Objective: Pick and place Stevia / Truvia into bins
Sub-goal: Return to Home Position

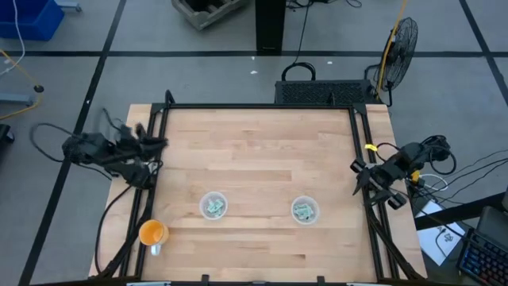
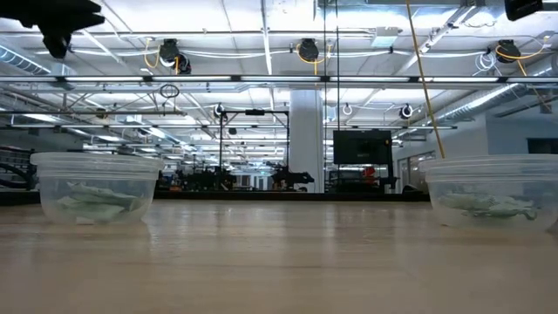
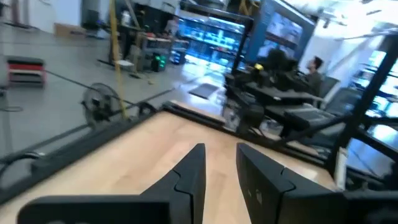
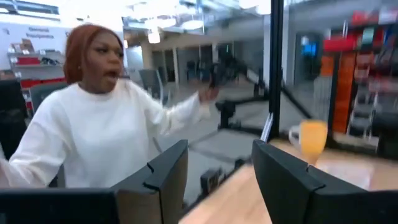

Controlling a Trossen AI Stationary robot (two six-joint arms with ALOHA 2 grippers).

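Two clear cups stand on the wooden table near its near edge: the left cup (image 1: 213,206) (image 2: 96,187) and the right cup (image 1: 305,210) (image 2: 493,192). Pale green and white packets lie inside each, on the bottoms (image 1: 214,207) (image 1: 304,210) (image 2: 98,201) (image 2: 488,206). I see no packets loose on the table. My left gripper (image 1: 159,144) (image 3: 221,158) hovers over the table's left edge, mostly shut and holding nothing. My right gripper (image 1: 361,171) (image 4: 217,162) hovers over the right edge, open with nothing between its fingers.
An orange cup (image 1: 152,232) (image 4: 313,140) stands at the table's near left corner. A black frame rail (image 1: 262,106) borders the table. A person in a white top (image 4: 93,118) shows beyond the table in the right wrist view. Bare wood lies between and behind the cups.
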